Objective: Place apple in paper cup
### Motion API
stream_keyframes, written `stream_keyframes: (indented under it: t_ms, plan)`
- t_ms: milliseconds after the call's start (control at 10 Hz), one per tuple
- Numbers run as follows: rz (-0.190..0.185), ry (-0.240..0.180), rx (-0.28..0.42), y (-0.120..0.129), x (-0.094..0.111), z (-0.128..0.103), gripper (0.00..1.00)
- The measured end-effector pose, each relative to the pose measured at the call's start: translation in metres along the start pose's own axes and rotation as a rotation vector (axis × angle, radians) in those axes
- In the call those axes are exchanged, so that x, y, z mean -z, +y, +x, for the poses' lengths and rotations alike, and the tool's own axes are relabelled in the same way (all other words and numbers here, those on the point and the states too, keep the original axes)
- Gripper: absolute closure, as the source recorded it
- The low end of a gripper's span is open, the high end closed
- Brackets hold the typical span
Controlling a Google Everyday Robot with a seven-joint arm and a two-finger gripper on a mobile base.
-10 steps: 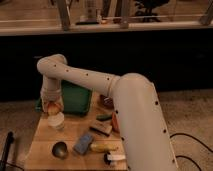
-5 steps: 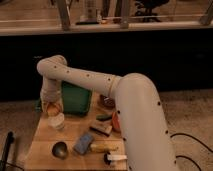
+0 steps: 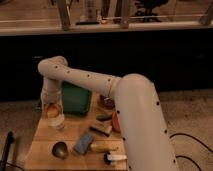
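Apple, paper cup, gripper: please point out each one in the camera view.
apple [image 3: 51, 110]: camera view, its orange front.
paper cup [image 3: 58, 121]: camera view, its pale side wall.
gripper [image 3: 52, 107]: camera view, its tip, just above the paper cup.

One view only. Camera high, behind arm [image 3: 135, 115], looking forward and down across tabletop [image 3: 45, 145] toward dark wall [image 3: 150, 55]; arm looms close at right; gripper [image 3: 52, 107] over tabletop's left side.

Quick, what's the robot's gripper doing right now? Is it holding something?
The gripper: closed, holding the apple just above the paper cup.
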Motion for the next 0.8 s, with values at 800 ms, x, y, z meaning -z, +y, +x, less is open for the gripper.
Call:
stream_keyframes:
  t_ms: [800]
  plan:
    - [0.016,0.019,0.003,0.0027,0.0067,-0.0006,0.20]
